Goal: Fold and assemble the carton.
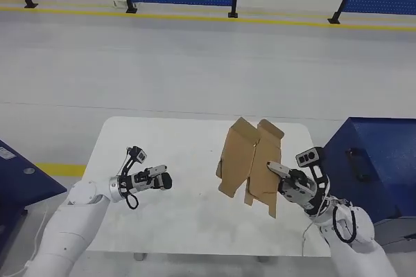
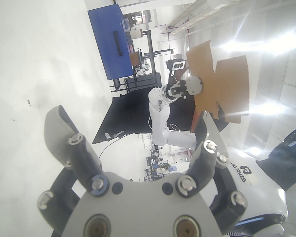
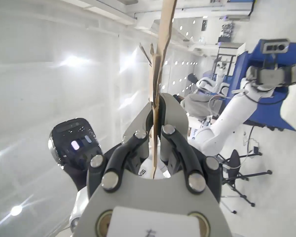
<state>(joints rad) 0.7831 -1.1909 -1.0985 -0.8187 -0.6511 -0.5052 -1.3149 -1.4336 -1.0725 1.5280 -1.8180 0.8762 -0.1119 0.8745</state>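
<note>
The carton (image 1: 251, 163) is a flat brown cardboard blank with flaps, held up off the white table (image 1: 187, 208) at its right half. My right gripper (image 1: 276, 169) is shut on its near right edge; the right wrist view shows the sheet (image 3: 160, 75) edge-on, pinched between the fingers (image 3: 174, 114). The left wrist view shows the same blank (image 2: 222, 85) farther off with the right gripper on it. My left gripper (image 1: 163, 179) hovers over the table's left half, well apart from the carton, open with nothing between its fingers (image 2: 61, 129).
Blue cabinets stand to the table's right (image 1: 381, 166) and left (image 1: 7, 173). A yellow floor line (image 1: 59, 169) runs behind the left one. Bare tabletop lies between the two grippers and along the front edge.
</note>
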